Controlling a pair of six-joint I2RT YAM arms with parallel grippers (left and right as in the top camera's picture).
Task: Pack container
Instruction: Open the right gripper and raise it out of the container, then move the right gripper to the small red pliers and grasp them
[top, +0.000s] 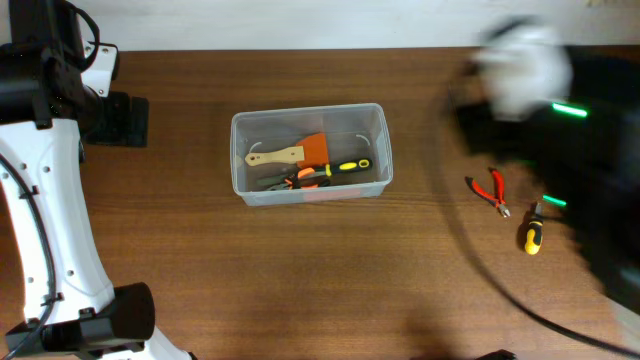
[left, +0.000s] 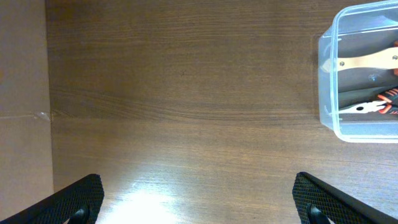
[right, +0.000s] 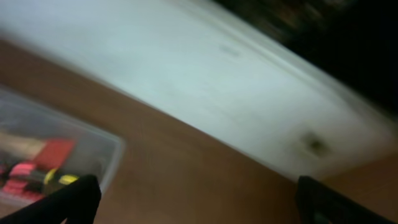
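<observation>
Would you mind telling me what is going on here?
Nothing is held. The left tool and right tool are both open and empty; the right arm is motion-blurred. The clear plastic rectangular bin already holds several implements, while red-handled pliers and a stubby yellow-and-black screwdriver lie outside on the brown wooden table.

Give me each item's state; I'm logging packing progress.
container, lidless, partly filled.
wooden-handled scraper, lying in the container.
long screwdriver, lying in the container.
orange-handled pliers, lying in the container.
red pliers, on the table, unpacked.
stubby screwdriver, on the table, unpacked.
left pincer, open, empty.
right pincer, open, empty, view blurred.
</observation>
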